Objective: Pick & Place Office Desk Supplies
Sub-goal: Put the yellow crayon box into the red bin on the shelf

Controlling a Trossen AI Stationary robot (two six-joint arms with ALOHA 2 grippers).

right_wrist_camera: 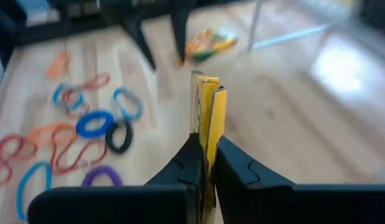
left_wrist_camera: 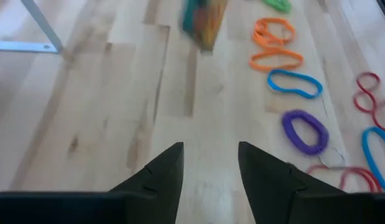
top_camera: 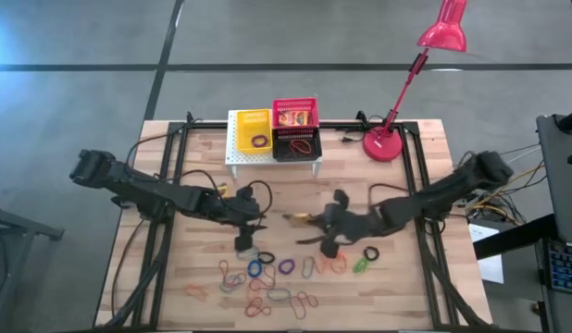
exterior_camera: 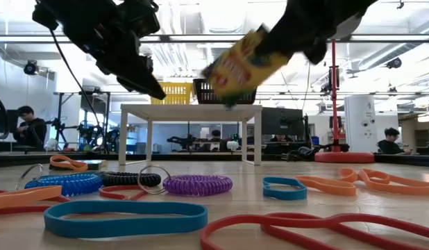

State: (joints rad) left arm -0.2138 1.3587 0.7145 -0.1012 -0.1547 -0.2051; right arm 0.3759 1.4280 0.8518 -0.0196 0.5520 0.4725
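Note:
My right gripper (top_camera: pixel 323 222) is shut on a small yellow-green crayon box (top_camera: pixel 300 218) above the middle of the table; the box also shows raised in the low view (exterior_camera: pixel 242 62). My left gripper (top_camera: pixel 247 227) is open and empty (left_wrist_camera: pixel 211 155) over bare wood just left of it. Many thin elastic loops lie flat on the near part of the table, among them a purple coil (exterior_camera: pixel 197 184), a blue band (exterior_camera: pixel 124 217) and orange loops (left_wrist_camera: pixel 276 43). What looks like a second crayon box (right_wrist_camera: pixel 208 42) lies on the table beyond the held one. My right gripper pinches the crayon box by its two broad faces (right_wrist_camera: pixel 208 140) between its two fingers, with the box seen edge-on. The fingers come from the table's right. The box sticks out past the fingertips, tilted, and is lifted clear of the table (exterior_camera: pixel 232 69).
A white stand (top_camera: pixel 235 159) at the far middle carries a yellow basket (top_camera: pixel 250 125), a red basket (top_camera: pixel 295 104) and a black basket (top_camera: pixel 291 148). A red desk lamp (top_camera: pixel 386 143) stands at the far right. People sit in the room beyond.

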